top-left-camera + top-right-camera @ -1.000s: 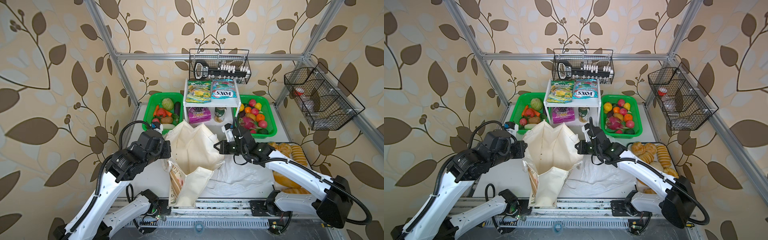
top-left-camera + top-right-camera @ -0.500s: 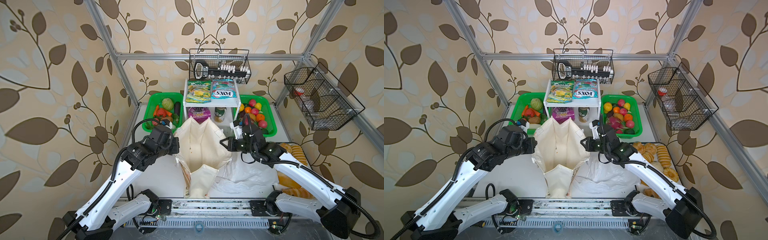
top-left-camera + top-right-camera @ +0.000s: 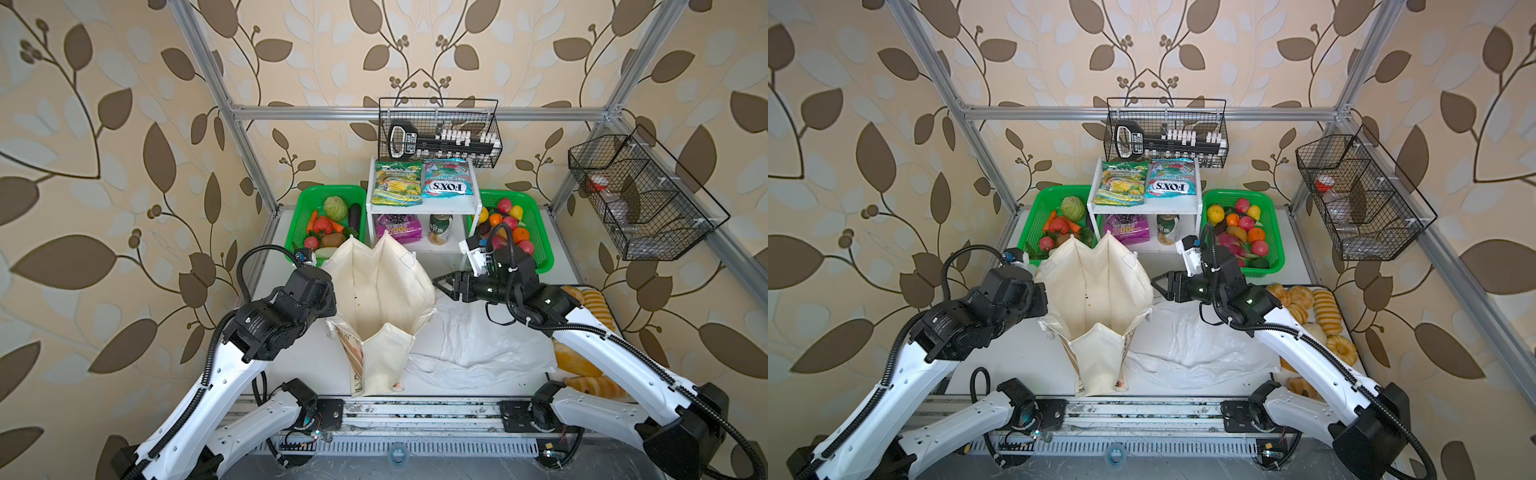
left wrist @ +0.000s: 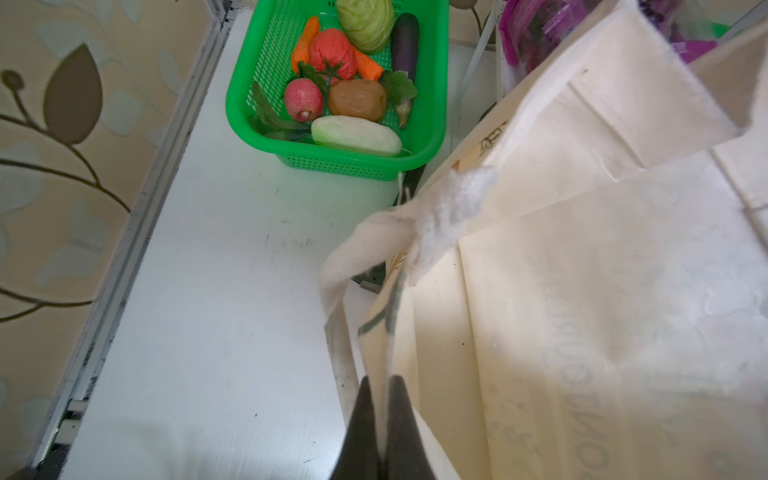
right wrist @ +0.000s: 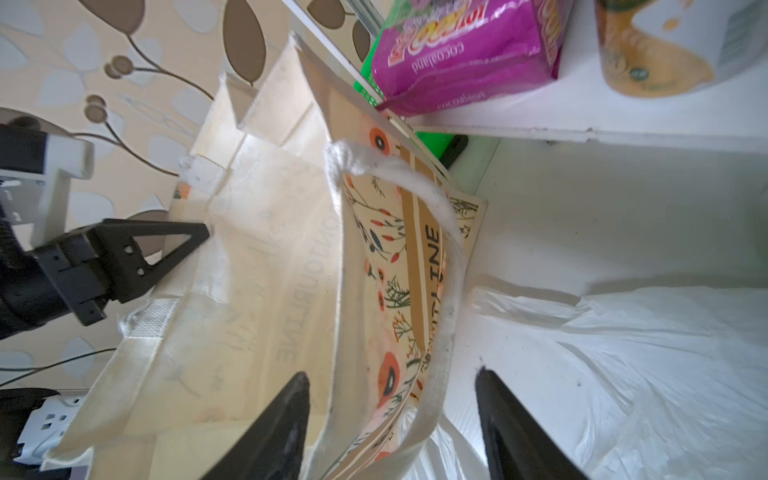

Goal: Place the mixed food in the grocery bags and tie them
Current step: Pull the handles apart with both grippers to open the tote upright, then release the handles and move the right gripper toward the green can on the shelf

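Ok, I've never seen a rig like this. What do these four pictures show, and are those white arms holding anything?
It's a robot with two white arms, each ending in a black two-fingered gripper. Two pictures look down from overhead, nearly alike; the other two come from wrist cameras. On the white table a cream canvas tote stands open, with a white plastic bag flat beside it. Behind stand a green vegetable basket, a green fruit basket and a shelf with a purple snack packet and a drink can; bread loaves lie on the right. The left gripper is shut on the tote's edge; the right gripper is open, astride the opposite wall, gripping nothing.
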{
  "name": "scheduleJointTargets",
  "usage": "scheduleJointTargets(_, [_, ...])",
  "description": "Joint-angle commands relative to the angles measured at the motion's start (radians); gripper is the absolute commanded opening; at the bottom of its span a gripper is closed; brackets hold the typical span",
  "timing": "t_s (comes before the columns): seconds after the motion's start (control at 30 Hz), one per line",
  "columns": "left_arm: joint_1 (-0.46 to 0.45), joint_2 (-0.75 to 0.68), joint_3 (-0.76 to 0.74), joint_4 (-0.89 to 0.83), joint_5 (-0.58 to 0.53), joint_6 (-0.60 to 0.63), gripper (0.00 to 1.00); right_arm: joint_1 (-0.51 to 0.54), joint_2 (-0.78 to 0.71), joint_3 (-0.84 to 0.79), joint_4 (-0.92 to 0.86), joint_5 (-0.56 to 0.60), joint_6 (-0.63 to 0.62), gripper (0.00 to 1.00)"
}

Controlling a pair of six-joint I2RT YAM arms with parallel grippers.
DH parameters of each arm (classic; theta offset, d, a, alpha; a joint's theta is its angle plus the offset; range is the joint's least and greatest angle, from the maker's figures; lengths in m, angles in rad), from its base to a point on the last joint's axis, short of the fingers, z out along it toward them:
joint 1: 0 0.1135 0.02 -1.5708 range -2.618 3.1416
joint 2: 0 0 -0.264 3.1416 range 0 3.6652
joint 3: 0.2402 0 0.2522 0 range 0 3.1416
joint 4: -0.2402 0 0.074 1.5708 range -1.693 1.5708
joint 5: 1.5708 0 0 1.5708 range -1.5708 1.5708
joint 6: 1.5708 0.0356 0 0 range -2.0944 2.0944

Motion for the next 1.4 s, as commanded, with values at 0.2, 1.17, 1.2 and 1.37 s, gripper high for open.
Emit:
scheduleJointTargets(0.2, [0.047, 0.065, -0.005, -0.003, -0.132, 0.07, 0.0, -0.024, -0.161, -0.191, 0.172, 0.244, -0.126, 0.66])
scheduleJointTargets(1.17, [0.093, -0.11, 0.094, 0.084, 0.028, 0.108, 0.74, 0.084, 0.282, -0.294, 1.041, 0.752, -0.758, 0.67])
scheduleJointTargets(1.2, [0.093, -0.111, 0.095, 0.086, 0.032, 0.109, 0.75, 0.077, 0.306, -0.283, 1.057, 0.754, -0.764, 0.67])
scheduleJointTargets(1.37, [0.093, -0.121, 0.098, 0.1, 0.04, 0.114, 0.75, 0.048, 0.429, -0.208, 1.136, 0.78, -0.759, 0.7])
